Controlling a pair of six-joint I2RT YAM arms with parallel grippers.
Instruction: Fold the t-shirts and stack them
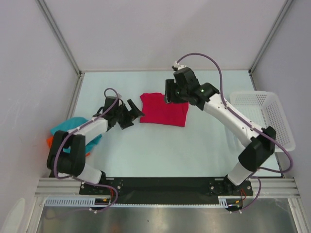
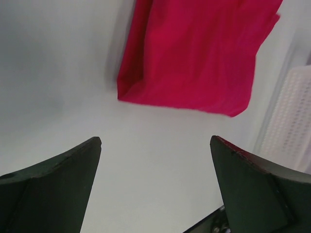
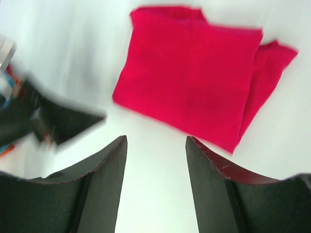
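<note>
The crimson-pink t-shirt lies folded into a rectangle on the table, mid-field. It also shows in the left wrist view and in the right wrist view. My left gripper hovers just left of it, open, with only bare table between its fingertips. My right gripper hangs over the shirt's far edge, open and empty. A teal-blue t-shirt lies bunched at the table's left edge on top of an orange t-shirt, partly behind my left arm.
A white mesh basket stands at the right edge of the table, its wall showing in the left wrist view. The left gripper appears blurred at the left of the right wrist view. Grey walls enclose the table.
</note>
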